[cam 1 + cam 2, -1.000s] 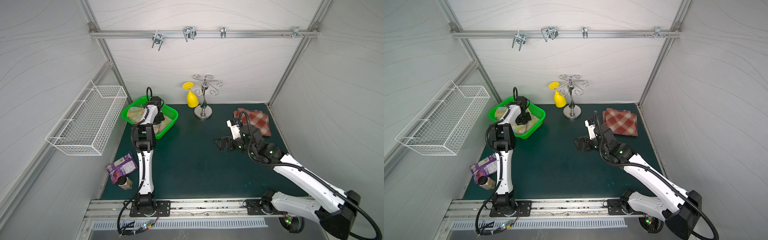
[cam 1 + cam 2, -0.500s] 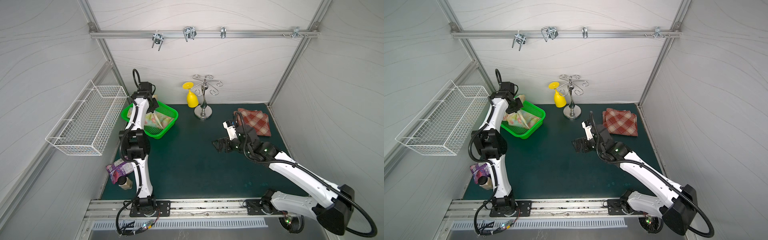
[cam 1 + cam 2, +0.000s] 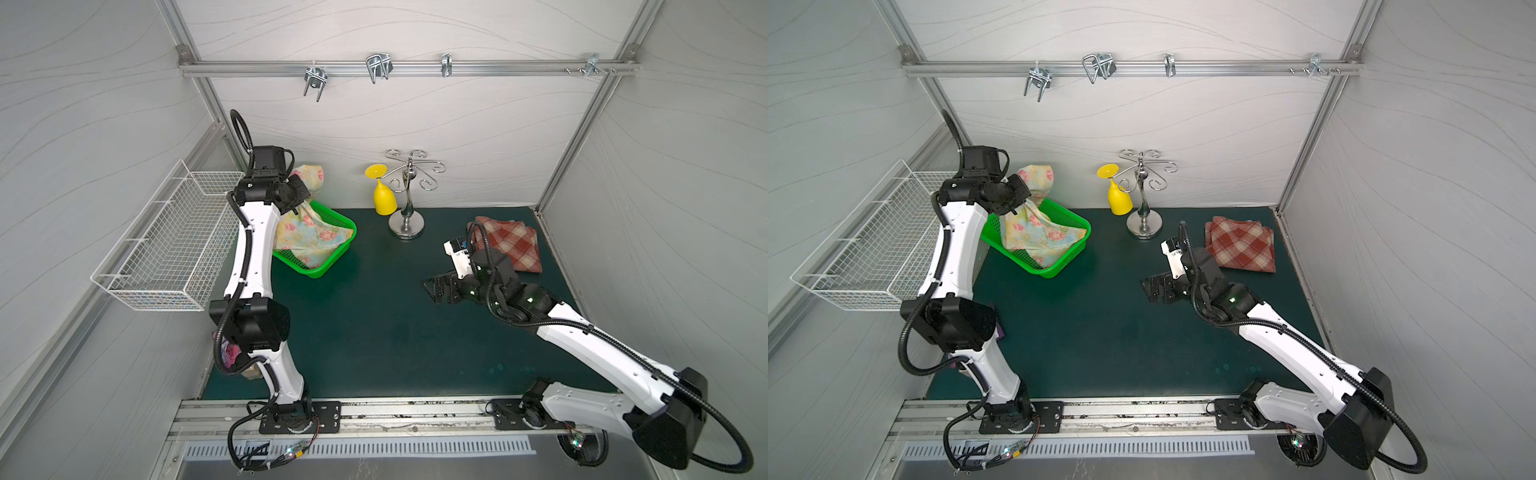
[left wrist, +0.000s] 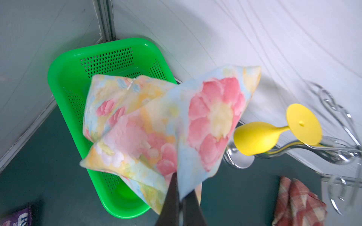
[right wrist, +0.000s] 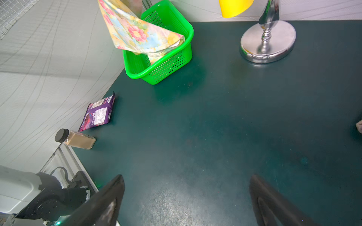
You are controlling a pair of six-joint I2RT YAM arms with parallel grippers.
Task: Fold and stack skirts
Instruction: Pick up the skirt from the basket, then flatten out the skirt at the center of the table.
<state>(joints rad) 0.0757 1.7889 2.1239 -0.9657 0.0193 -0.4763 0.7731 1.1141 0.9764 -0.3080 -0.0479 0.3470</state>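
Observation:
The floral skirt (image 3: 316, 237), pale yellow-blue with pink flowers, hangs from my left gripper (image 3: 305, 193), which is shut on its upper part high above the green basket (image 3: 320, 270). Its lower hem still rests in the basket. In the left wrist view the black fingers (image 4: 172, 197) pinch the floral skirt (image 4: 156, 127). The plaid skirt (image 3: 509, 245), red-brown and cream, lies folded on the mat at the back right. My right gripper (image 3: 436, 286) hovers low over the mat in front of it, open and empty, its fingertips (image 5: 115, 187) wide apart.
A yellow cup (image 3: 384, 197) hangs upside down on a chrome stand (image 3: 406, 226) at the back middle. A white wire basket (image 3: 166, 245) is fixed to the left wall. A purple snack wrapper (image 5: 98, 114) and a small bottle (image 5: 76, 140) lie by the mat's left edge.
My left arm has risen from inside the green basket, drawing the floral skirt up with it. The right gripper has drifted slightly left and stays open.

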